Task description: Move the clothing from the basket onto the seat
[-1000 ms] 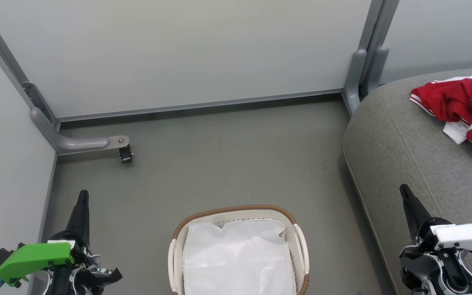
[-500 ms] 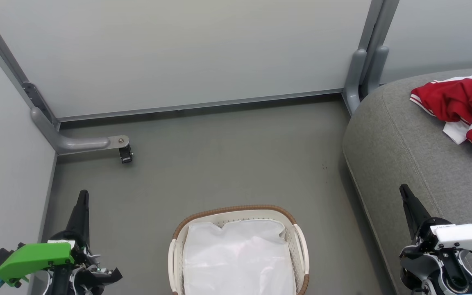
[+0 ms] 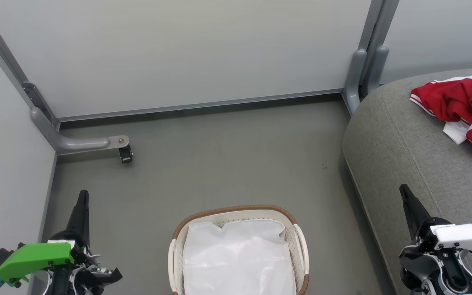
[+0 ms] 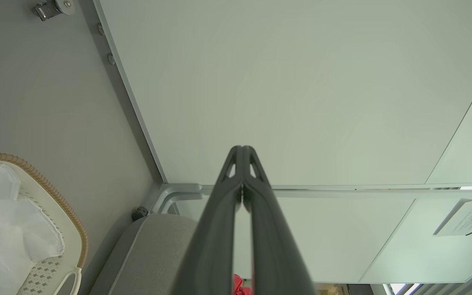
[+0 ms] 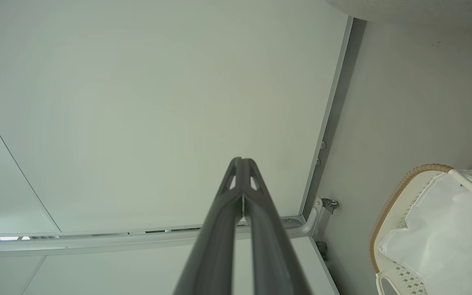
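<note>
**A:** Where are your end effectors?

**B:** In the lower corners of the head view. My left end effector [image 3: 83,194] and right end effector [image 3: 404,189] are both clenched on nothing, tips pointing up the frame.

**A:** And the basket?

**B:** The basket [image 3: 236,209] sits at bottom centre, between them, on the floor [image 3: 219,155]. The white liner [image 3: 238,258] covers its inside, and I see no red there.

**A:** The clothing?

**B:** The clothing [image 3: 457,100] is at upper right, bunched on the seat [image 3: 404,135]. The move looks finished to me. To close it well, I'd check that the liner hides nothing, lifting it gently and avoiding the rim.
</note>
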Robot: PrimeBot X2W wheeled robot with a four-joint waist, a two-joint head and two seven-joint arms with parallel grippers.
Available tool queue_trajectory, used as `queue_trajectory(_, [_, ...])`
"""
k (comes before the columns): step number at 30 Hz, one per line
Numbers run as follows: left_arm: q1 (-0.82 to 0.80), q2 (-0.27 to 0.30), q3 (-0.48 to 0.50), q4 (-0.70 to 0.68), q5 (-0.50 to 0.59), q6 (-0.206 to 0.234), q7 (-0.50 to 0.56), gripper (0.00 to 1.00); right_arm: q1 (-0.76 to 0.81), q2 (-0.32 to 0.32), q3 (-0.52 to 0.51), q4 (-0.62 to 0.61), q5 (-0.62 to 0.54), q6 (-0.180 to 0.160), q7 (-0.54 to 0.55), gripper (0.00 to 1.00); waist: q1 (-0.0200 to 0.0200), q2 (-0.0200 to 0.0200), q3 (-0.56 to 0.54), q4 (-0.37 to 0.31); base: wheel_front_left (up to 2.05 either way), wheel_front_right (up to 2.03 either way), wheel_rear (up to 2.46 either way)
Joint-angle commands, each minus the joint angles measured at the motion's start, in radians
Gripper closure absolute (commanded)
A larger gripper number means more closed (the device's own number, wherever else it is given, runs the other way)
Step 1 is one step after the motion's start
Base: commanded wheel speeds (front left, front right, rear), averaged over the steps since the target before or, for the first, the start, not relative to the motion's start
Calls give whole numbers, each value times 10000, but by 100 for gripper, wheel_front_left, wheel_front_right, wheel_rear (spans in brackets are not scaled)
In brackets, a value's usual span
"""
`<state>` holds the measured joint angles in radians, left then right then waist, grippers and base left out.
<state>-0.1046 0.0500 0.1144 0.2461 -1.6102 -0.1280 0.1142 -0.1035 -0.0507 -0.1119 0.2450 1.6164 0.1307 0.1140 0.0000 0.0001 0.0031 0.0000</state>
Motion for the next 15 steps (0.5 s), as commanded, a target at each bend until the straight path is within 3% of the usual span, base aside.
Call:
queue_trajectory(1, [-97,3,16,-21,-52,-61,31,100,-88,-32,-26,-14,-40,0,5,100,0,-1,0,0,0,0,0])
queue_trajectory(15, [-97,3,15,-21,-52,-61,30,100,-89,-29,-31,-14,-47,0,12,100,0,-1,0,0,0,0,0])
